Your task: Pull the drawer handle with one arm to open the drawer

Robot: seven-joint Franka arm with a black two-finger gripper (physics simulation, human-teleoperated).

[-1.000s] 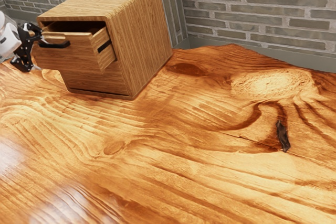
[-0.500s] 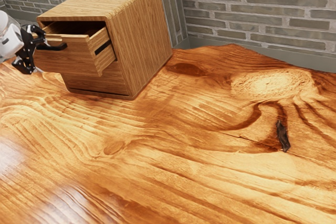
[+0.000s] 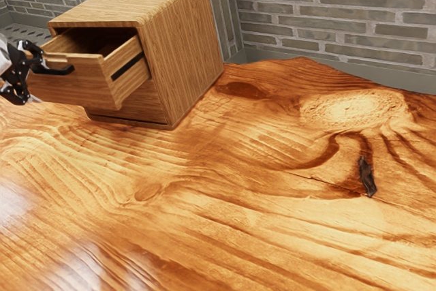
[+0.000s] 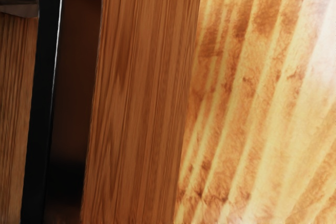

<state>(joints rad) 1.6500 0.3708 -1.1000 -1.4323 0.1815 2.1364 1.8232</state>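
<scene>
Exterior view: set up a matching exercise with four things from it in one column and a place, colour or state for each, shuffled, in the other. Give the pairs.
1. drawer
2. handle
3. gripper
4. wall

A. grey brick, behind the table
B. thin black bar on the drawer's front
C. pulled partly out of the cabinet
D. at the exterior view's left edge, by the handle

Pairs: 1-C, 2-B, 3-D, 4-A.
</scene>
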